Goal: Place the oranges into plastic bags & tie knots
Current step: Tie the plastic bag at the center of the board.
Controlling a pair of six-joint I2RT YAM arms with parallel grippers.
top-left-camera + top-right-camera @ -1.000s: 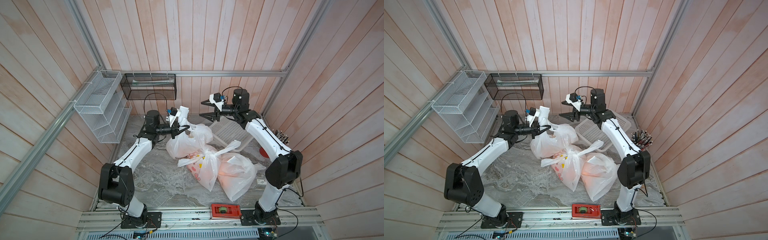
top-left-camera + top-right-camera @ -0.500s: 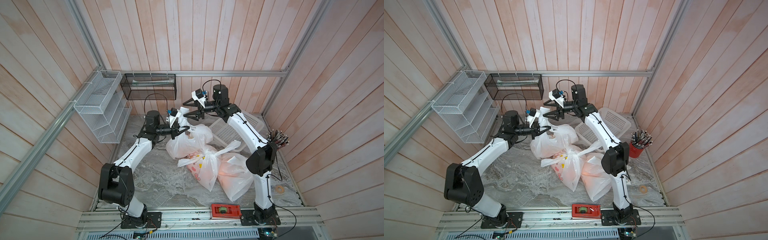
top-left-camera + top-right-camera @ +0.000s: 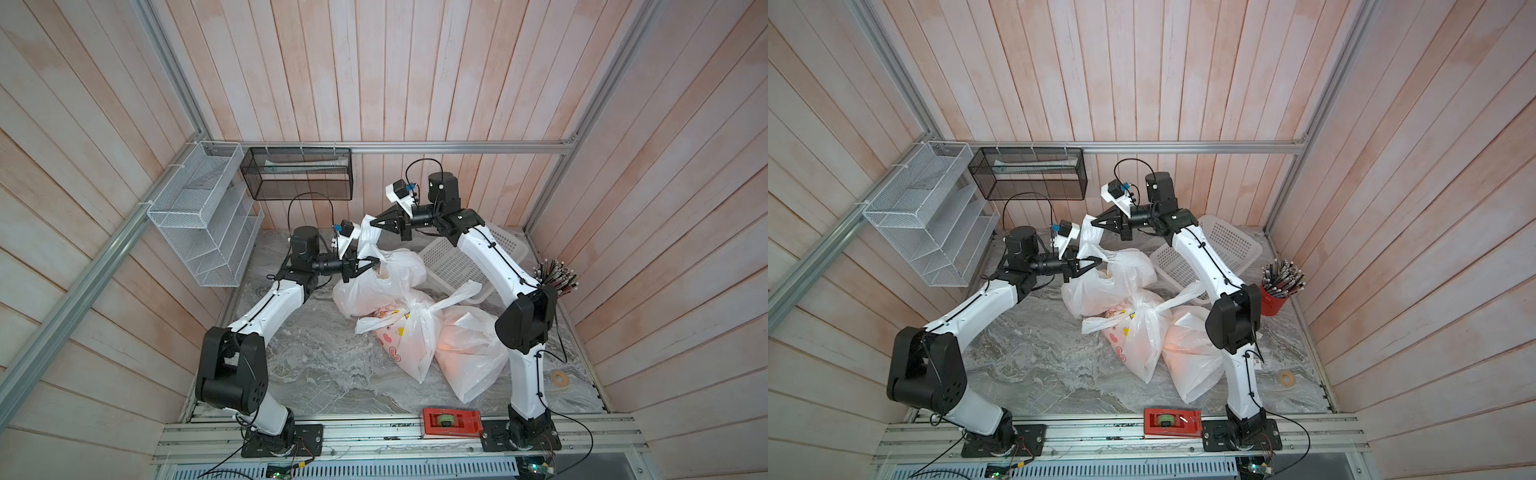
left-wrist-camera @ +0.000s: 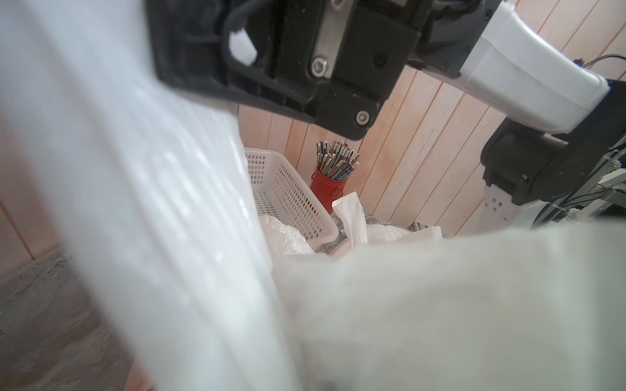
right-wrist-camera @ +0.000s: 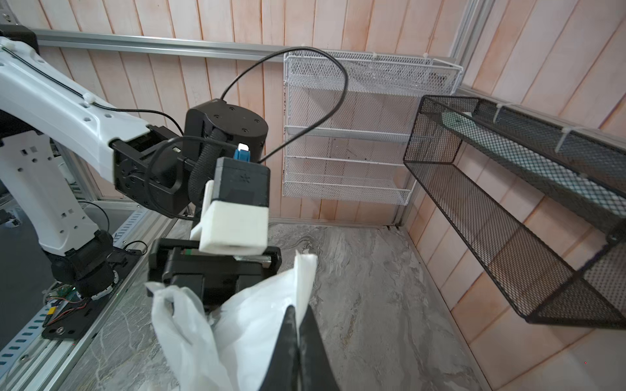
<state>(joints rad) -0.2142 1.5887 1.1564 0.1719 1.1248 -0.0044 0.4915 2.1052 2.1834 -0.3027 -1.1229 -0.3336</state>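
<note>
Wood-panelled walls box in a grey marbled tabletop [image 3: 324,365], where two filled bags lie in front: the printed bag [image 3: 395,345] with a knot [image 3: 415,309] showing, and the plain bag [image 3: 469,361], glowing orange through its film. Both look finished. The rear bag [image 3: 374,286] is not yet tied. The right gripper [image 3: 376,222] is clamped on its raised strap [image 5: 303,277], and the left gripper [image 3: 370,264] stands narrowly parted at the bag's neck. The white basket [image 3: 453,257] shows no loose oranges, so I judge one knot remains
</note>
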